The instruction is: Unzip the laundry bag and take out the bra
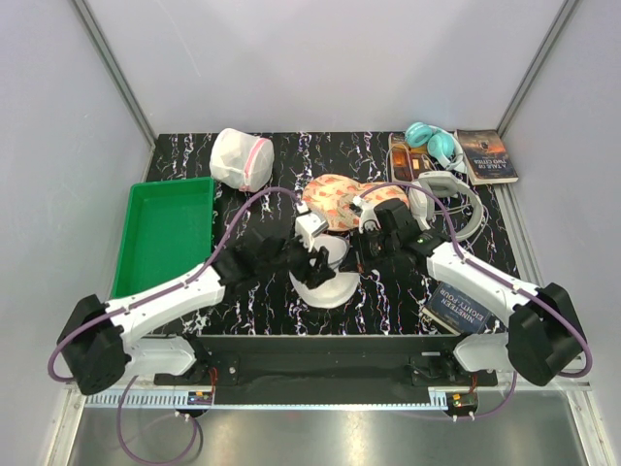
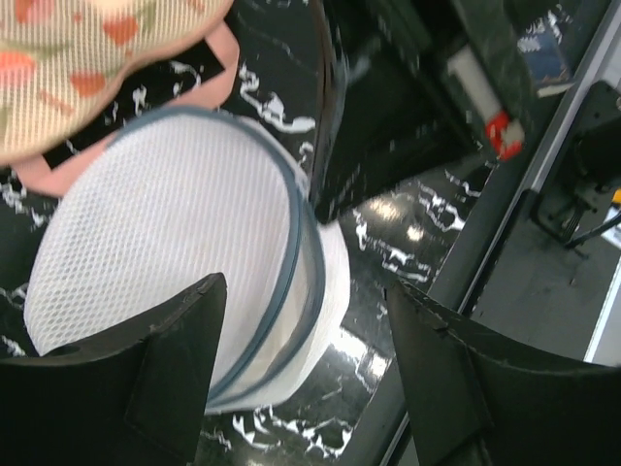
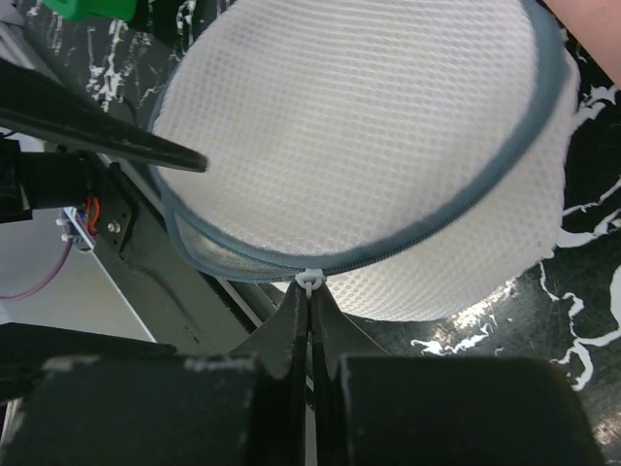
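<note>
The laundry bag [image 1: 328, 279], a round white mesh dome with a grey zip band, lies at the table's near middle. My right gripper [image 3: 310, 303] is shut on the white zip pull [image 3: 309, 282] at the bag's rim [image 3: 388, 248]. To the left of the pull the zip band is parted. My left gripper [image 2: 306, 325] is open. Its left finger [image 2: 146, 379] lies against the bag [image 2: 165, 223] and its right finger is beside it. In the top view the left gripper [image 1: 291, 260] is at the bag's left and the right gripper [image 1: 362, 254] at its right. The bra is just behind the bag.
A pink-orange floral two-cup item [image 1: 338, 199] lies just behind the bag. A green tray [image 1: 165, 233] is at the left, a white pouch with pink trim [image 1: 241, 158] at the back. Teal headphones [image 1: 434, 142], books [image 1: 487, 155] [image 1: 464, 311] and a white band [image 1: 448, 199] are on the right.
</note>
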`<control>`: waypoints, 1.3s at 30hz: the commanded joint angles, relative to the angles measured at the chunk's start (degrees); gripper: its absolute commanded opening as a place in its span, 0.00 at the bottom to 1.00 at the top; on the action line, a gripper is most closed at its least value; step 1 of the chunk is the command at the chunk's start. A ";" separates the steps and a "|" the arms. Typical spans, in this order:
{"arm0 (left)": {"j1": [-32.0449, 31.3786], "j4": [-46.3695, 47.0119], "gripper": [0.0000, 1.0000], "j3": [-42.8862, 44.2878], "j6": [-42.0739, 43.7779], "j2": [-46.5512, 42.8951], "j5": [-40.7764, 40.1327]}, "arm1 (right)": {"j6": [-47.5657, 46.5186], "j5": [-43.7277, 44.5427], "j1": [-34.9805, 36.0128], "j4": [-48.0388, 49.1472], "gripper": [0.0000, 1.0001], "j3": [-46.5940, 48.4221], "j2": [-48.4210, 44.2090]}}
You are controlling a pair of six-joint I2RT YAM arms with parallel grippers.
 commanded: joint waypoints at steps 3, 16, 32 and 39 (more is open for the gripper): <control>0.15 4.77 0.73 3.74 -0.67 2.79 0.75 | 0.59 -3.80 0.94 2.99 0.00 1.24 -1.70; 0.15 8.82 0.73 2.07 -0.41 6.12 1.44 | 1.73 -3.71 1.29 3.52 0.00 1.85 -0.73; 0.15 6.97 0.51 1.46 1.61 7.27 -1.01 | 2.78 -2.66 1.38 3.51 0.00 1.24 -1.61; 0.15 5.83 0.12 0.58 2.05 6.48 -2.33 | 2.96 -1.52 1.38 3.34 0.00 0.80 -2.22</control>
